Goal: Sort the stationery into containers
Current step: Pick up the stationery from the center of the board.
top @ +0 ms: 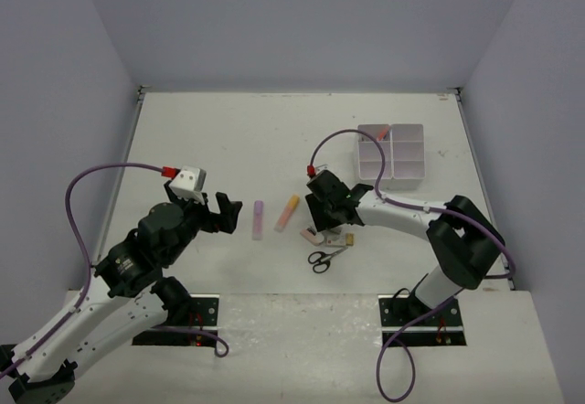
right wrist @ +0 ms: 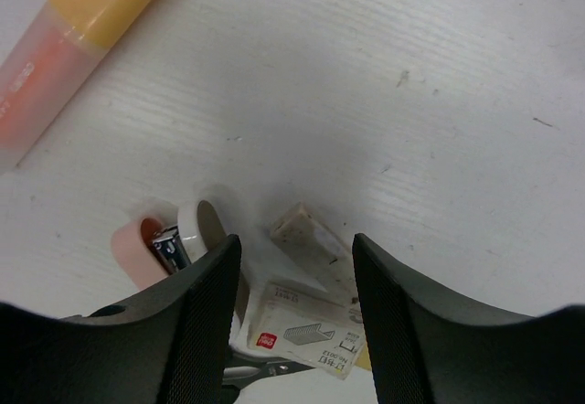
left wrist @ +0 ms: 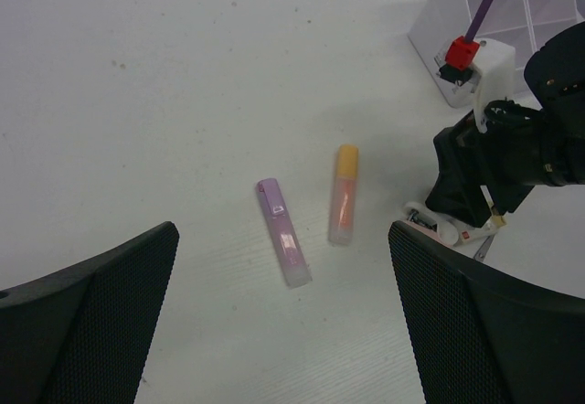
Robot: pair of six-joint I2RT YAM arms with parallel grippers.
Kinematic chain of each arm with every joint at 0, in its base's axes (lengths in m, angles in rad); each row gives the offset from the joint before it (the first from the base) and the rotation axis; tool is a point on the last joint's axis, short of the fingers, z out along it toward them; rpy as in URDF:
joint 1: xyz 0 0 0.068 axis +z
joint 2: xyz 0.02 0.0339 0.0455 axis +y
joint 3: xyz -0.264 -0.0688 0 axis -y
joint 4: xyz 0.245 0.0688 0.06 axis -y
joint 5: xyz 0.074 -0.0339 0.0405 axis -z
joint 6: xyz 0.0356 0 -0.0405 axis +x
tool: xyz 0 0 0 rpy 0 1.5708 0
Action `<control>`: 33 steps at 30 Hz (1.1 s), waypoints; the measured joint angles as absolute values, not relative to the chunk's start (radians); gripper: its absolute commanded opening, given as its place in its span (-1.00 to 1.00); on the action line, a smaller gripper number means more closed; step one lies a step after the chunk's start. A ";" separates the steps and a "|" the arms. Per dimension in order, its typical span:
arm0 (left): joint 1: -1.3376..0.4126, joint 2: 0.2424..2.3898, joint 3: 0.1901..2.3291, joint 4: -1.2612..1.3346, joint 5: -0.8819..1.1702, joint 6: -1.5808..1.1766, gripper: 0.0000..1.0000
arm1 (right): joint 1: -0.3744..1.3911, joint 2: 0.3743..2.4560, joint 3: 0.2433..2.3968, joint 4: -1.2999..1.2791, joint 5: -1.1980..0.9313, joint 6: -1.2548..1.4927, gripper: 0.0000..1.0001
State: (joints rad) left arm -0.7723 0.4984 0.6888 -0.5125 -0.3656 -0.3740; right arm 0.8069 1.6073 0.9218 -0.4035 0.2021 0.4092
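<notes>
My right gripper [right wrist: 294, 256] hangs low over a small heap of stationery. Its open jaws straddle a tan eraser [right wrist: 306, 238] and a small staples box [right wrist: 315, 333] without touching them. A pink and white mini stapler [right wrist: 164, 244] lies just outside the left finger [right wrist: 187, 317], and black-handled scissors [top: 321, 259] lie nearer the arms. The orange-peach highlighter [top: 288, 212] and the lilac highlighter [top: 259, 219] lie side by side. My left gripper [top: 227, 214] hovers wide open and empty to their left. The white six-compartment container [top: 391, 155] stands at the far right, with something red in one far cell.
The right arm's black wrist [left wrist: 484, 171] and purple cable [top: 334, 139] lie between the heap and the container. White walls close in the table on three sides, and the arm bases [top: 178, 317] sit at the near edge.
</notes>
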 measured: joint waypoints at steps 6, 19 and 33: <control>-0.772 0.504 0.689 -0.513 -0.363 -0.374 1.00 | 0.806 1.632 0.954 -0.456 0.157 0.394 0.11; -0.772 0.518 0.688 -0.511 -0.349 -0.374 1.00 | 0.799 1.729 1.042 -0.559 0.196 0.396 0.09; -0.772 0.523 0.688 -0.511 -0.344 -0.374 1.00 | 0.721 1.772 1.088 -0.606 0.159 0.339 -0.42</control>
